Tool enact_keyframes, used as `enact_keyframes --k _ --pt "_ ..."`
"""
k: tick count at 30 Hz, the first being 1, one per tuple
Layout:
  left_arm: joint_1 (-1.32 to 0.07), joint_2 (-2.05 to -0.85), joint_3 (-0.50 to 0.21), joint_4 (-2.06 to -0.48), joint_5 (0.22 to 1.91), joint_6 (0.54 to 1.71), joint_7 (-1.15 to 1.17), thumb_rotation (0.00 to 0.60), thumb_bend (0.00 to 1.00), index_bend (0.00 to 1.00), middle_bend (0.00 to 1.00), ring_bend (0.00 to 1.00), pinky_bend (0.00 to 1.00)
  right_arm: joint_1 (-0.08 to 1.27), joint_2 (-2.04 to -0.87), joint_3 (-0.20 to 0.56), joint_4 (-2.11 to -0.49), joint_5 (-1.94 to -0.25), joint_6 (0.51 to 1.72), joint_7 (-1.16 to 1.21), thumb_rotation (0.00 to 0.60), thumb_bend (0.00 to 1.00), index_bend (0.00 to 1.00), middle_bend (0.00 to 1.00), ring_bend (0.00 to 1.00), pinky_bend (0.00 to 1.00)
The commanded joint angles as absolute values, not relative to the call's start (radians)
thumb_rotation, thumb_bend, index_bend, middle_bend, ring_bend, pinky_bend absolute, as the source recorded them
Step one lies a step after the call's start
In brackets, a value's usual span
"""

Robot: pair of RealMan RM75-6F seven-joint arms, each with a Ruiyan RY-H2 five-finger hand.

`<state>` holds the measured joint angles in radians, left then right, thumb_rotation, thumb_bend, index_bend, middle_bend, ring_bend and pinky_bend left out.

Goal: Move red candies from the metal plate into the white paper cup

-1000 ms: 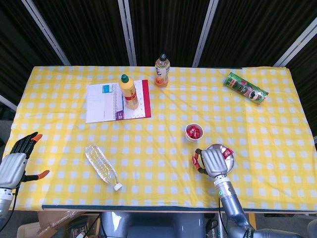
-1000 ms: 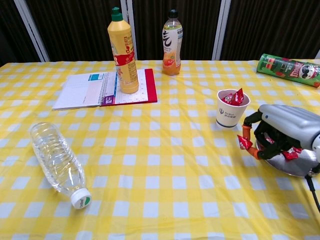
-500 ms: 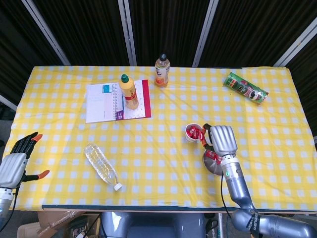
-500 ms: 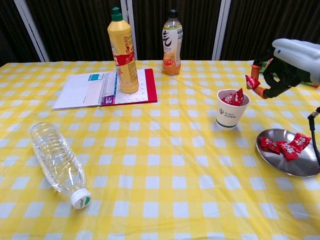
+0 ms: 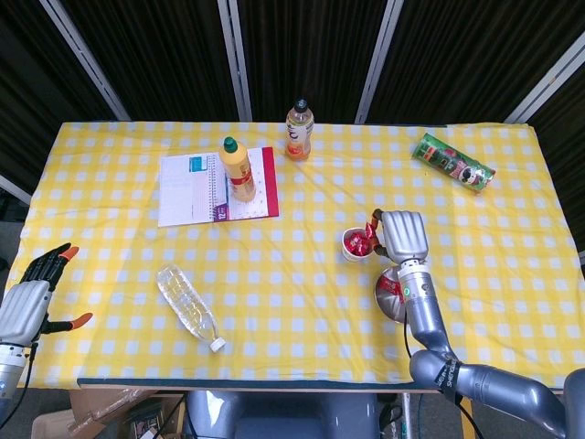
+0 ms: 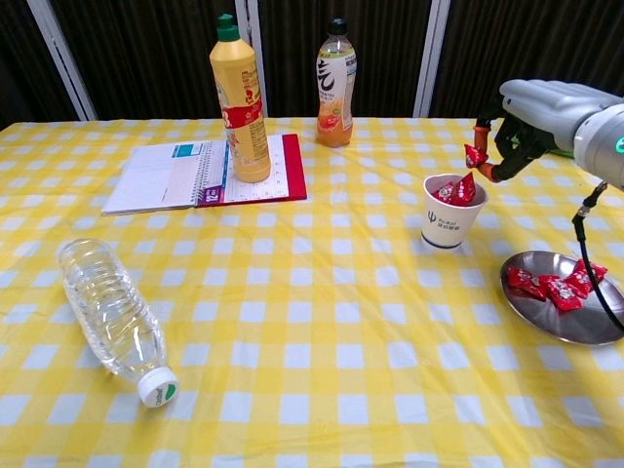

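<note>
The white paper cup (image 6: 451, 216) (image 5: 357, 244) stands right of the table's centre with red candies showing above its rim. My right hand (image 6: 534, 115) (image 5: 400, 235) hovers above the cup's right side and pinches a red candy (image 6: 475, 156) just over the rim. The metal plate (image 6: 564, 314) (image 5: 391, 294) lies nearer the front edge, to the cup's right, holding several red candies (image 6: 552, 289). My left hand (image 5: 27, 302) rests off the table's front left corner, fingers apart and holding nothing.
A clear water bottle (image 6: 113, 321) lies at the front left. A yellow bottle (image 6: 239, 100) stands on a notebook (image 6: 203, 172) at the back, an orange drink bottle (image 6: 334, 84) beside it. A green chip can (image 5: 453, 163) lies at the back right.
My right hand lifted from the plate with a red candy and moved back and left, now holding it just above the cup. The left hand has stayed still.
</note>
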<state>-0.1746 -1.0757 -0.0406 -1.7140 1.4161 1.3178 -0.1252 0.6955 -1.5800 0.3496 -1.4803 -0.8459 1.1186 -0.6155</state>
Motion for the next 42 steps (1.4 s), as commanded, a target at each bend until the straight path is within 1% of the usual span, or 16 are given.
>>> enact_keyframes --k 1,11,17,27,30,35,38,42 --pt "-0.175 -1.074 -0.041 -1.717 1.415 1.316 -0.124 0.6 0.04 0.0 0.0 0.0 0.0 0.709 -1.593 0.339 -1.457 -0.824 1.111 -0.638 0.6 0.47 0.57 0.8 0.87 0.96" --pt "-0.174 -1.071 -0.04 -1.721 1.416 1.317 -0.124 0.6 0.04 0.0 0.0 0.0 0.0 0.714 -1.579 0.305 -1.486 -0.785 1.122 -0.69 0.6 0.47 0.57 0.8 0.87 0.96" --pt "-0.173 -1.072 -0.04 -1.721 1.418 1.32 -0.124 0.6 0.04 0.0 0.0 0.0 0.0 0.716 -1.575 0.298 -1.499 -0.785 1.128 -0.686 0.6 0.47 0.57 0.8 0.87 0.96" --pt "-0.174 -1.072 -0.041 -1.72 1.416 1.319 -0.127 0.6 0.04 0.0 0.0 0.0 0.0 0.729 -1.598 0.279 -1.469 -0.789 1.113 -0.672 0.6 0.47 0.57 0.8 0.87 0.96" --pt "-0.175 -1.071 -0.041 -1.719 1.415 1.316 -0.129 0.6 0.04 0.0 0.0 0.0 0.0 0.733 -1.602 0.277 -1.463 -0.796 1.113 -0.665 0.6 0.47 0.53 0.8 0.87 0.96" --pt "-0.175 -1.071 -0.042 -1.721 1.415 1.317 -0.128 0.6 0.04 0.0 0.0 0.0 0.0 0.736 -1.607 0.276 -1.461 -0.808 1.118 -0.652 0.6 0.47 0.41 0.8 0.88 0.96" --pt "-0.176 -1.072 -0.042 -1.723 1.414 1.317 -0.126 0.6 0.04 0.0 0.0 0.0 0.0 0.736 -1.607 0.275 -1.464 -0.818 1.125 -0.645 0.6 0.47 0.38 0.8 0.87 0.96" --pt "-0.175 -1.072 -0.042 -1.723 1.414 1.317 -0.126 0.6 0.04 0.0 0.0 0.0 0.0 0.733 -1.603 0.273 -1.475 -0.834 1.139 -0.638 0.6 0.47 0.37 0.8 0.87 0.96"
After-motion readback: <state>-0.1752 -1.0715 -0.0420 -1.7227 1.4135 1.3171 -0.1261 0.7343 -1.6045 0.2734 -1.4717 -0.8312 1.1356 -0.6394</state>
